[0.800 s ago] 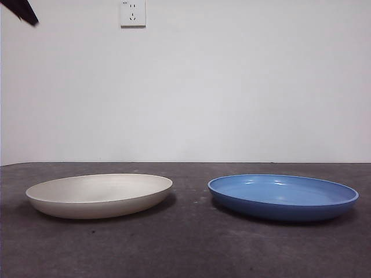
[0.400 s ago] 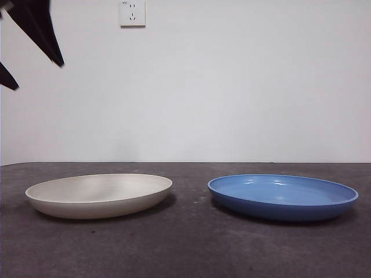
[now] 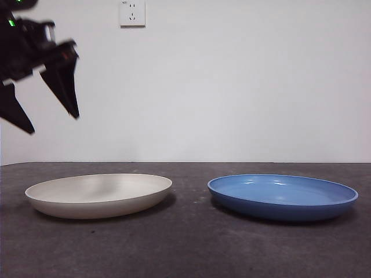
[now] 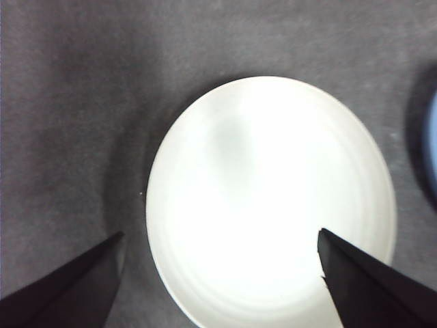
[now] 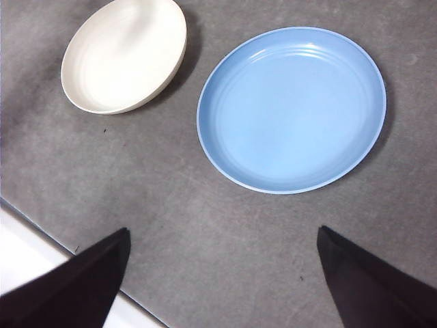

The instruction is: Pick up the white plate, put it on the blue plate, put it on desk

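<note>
While my right gripper waits, my left gripper, jaws spread and empty, hangs above the white plate, nearer it than the blue plate.

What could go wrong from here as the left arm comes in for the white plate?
1. The white plate is shallow with a low curved rim, so the open left pincer, hanging above its outer side, may slip off or tip it when closing.
2. The blue plate lies apart beside it on the desk; a pushed white plate could slide toward it.
</note>
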You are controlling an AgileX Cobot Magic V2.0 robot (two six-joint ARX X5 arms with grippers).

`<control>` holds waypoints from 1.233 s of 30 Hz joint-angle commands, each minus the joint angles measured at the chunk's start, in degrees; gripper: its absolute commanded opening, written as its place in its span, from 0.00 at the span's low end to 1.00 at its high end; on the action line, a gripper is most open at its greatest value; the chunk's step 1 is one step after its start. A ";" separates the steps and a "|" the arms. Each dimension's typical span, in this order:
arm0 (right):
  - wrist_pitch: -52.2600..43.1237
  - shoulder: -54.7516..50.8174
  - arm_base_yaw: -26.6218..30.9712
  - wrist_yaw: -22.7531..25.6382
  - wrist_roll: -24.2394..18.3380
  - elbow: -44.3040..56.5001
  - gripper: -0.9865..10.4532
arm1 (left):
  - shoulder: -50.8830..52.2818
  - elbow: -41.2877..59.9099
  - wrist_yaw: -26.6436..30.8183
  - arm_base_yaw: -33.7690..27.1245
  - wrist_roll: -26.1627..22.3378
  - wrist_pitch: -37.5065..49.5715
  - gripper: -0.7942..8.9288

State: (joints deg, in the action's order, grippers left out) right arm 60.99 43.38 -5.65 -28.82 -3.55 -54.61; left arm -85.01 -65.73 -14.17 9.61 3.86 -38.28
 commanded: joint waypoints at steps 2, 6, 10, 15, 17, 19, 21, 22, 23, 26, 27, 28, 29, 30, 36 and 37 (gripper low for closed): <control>-0.52 0.35 -0.24 -0.13 0.57 -1.11 0.47 | -4.70 -1.29 2.73 0.11 -1.29 1.53 0.54; -0.55 0.35 -0.24 -0.13 0.57 -1.11 0.47 | -8.94 -1.29 2.84 0.11 -1.77 3.15 0.54; -0.52 0.35 -0.24 -0.11 0.57 -1.11 0.47 | -12.55 -1.29 2.84 0.11 -1.73 4.83 0.54; -0.52 0.35 -0.24 -0.11 0.57 -1.11 0.47 | -15.93 -1.29 2.84 0.11 -1.73 5.51 0.53; -0.52 0.35 -0.22 -0.11 0.57 -1.11 0.47 | -16.74 -1.29 2.84 0.11 -1.73 5.88 0.53; -0.55 0.35 -0.22 -0.09 0.57 -1.11 0.47 | -17.35 -1.29 2.84 0.11 -1.64 6.25 0.53; -0.57 0.35 -0.22 -0.09 0.55 -1.11 0.47 | -17.70 -1.29 2.84 0.17 -1.42 6.29 0.51; -0.57 0.35 -0.22 -0.09 0.55 -1.11 0.47 | -17.75 -1.29 2.84 0.17 -1.44 6.25 0.47; -0.57 0.35 -0.22 -0.09 0.55 -1.11 0.47 | -17.77 -1.29 2.84 0.17 -1.44 6.25 0.42; -0.59 0.35 -0.22 -0.09 0.55 -1.11 0.47 | -17.77 -1.29 2.84 0.17 -1.42 6.10 0.25; -0.61 0.35 -0.22 -0.09 0.55 -1.11 0.47 | -17.77 -1.29 2.84 0.15 -1.44 6.01 0.21; -0.61 0.35 -0.22 -0.09 0.55 -1.11 0.47 | -17.77 -1.29 2.84 0.15 -1.42 5.95 0.19; -0.59 0.35 -0.22 -0.09 0.55 -1.11 0.47 | -17.77 -1.29 2.84 0.15 -1.42 5.92 0.16; -0.61 0.35 -0.22 -0.09 0.55 -1.11 0.47 | -17.77 -1.29 2.84 0.15 -1.42 5.92 0.14; -0.70 0.35 -0.22 -0.09 0.55 -1.11 0.47 | -17.77 -1.29 2.84 0.15 -1.25 5.77 0.09; -0.74 0.35 -0.22 -0.09 0.55 -1.11 0.47 | -17.77 -1.29 2.84 0.15 -1.25 5.73 0.09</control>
State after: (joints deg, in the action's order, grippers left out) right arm 60.86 43.38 -5.65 -28.82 -3.55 -54.61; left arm -101.43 -65.84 -11.35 9.61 2.83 -32.75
